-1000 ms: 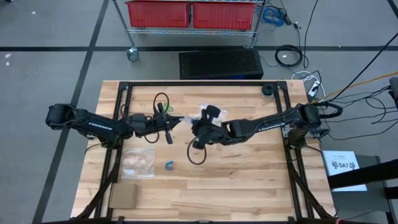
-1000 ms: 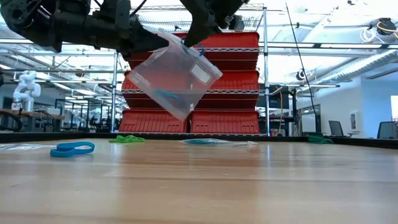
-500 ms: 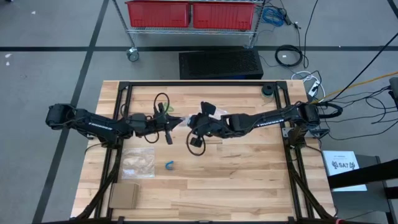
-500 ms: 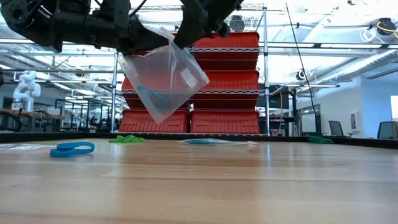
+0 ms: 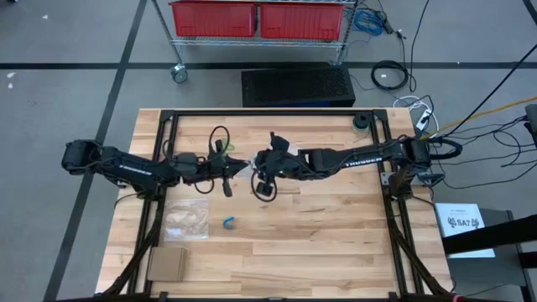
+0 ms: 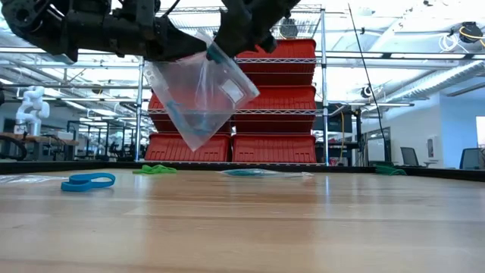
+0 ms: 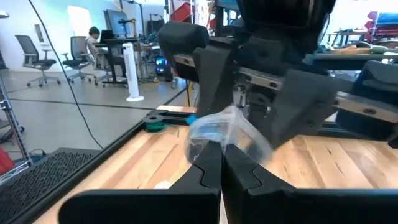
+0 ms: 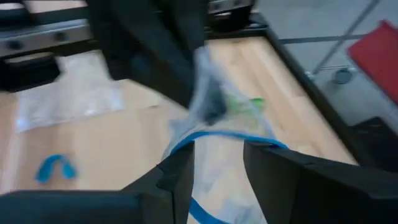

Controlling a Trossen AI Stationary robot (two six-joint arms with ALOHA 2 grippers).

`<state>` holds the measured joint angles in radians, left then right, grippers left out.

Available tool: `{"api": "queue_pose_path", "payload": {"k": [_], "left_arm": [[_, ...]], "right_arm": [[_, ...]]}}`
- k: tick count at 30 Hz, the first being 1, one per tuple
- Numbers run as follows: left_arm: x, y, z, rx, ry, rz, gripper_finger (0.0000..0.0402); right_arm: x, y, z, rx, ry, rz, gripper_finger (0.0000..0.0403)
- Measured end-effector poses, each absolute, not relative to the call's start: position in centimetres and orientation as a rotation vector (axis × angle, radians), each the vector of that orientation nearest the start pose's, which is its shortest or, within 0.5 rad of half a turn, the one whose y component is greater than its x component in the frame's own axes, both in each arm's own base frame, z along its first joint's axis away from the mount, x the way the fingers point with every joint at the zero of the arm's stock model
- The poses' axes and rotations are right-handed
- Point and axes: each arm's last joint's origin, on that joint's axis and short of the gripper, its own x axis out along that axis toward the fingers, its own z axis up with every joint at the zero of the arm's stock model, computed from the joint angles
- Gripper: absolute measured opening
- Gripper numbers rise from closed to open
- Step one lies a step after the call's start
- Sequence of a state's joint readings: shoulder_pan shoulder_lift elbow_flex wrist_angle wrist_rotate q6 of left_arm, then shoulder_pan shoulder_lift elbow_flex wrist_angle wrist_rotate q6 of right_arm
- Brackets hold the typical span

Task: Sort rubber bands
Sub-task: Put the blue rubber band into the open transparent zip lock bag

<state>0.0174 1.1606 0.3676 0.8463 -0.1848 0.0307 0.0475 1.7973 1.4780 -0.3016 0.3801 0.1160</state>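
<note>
Bag [image 6: 198, 95] of clear plastic hangs in the air above the middle of the bench [image 5: 336, 243], pinched by the left hand only, presumably so its mouth can be spread for a band to go in. The left hand [image 5: 228, 168], coming in from the left of the high view, is clamped shut on one corner of the bag, as its wrist view shows with the two fingers pressed together on the film. The right hand [image 5: 262, 164] meets it from the right of the frame; its fingers stand partly apart in its own wrist view with the bag's blue-edged rim lying between them, so I judge it is loosening or resetting its hold and not gripping firmly.

Rubber bands are spread about. A bright blue one [image 5: 228, 222] lies loose on the bench below centre in the high view, just right of a flat bag [image 5: 186, 219] lying at lower left. In the low view green bands [image 6: 154, 170] sit at the far edge, left of centre, and a teal cluster [image 6: 250, 173] near the middle.

A white label [image 6: 231, 92] shows on the hanging bag, but its writing cannot be read
</note>
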Motion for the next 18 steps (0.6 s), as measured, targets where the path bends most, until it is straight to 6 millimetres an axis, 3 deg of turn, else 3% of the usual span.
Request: {"api": "queue_pose_path", "payload": {"k": [8,18], "left_arm": [[22.5,1.0,21.8,0.003,-0.053,0.222,0.0000],[22.5,1.0,21.8,0.001,-0.045,0.232,0.0000]], "right_arm": [[40.5,1.5,28.2,0.032,0.621,-0.374,0.0164],[40.0,1.5,27.5,0.023,0.682,-0.469,0.0164]]}}
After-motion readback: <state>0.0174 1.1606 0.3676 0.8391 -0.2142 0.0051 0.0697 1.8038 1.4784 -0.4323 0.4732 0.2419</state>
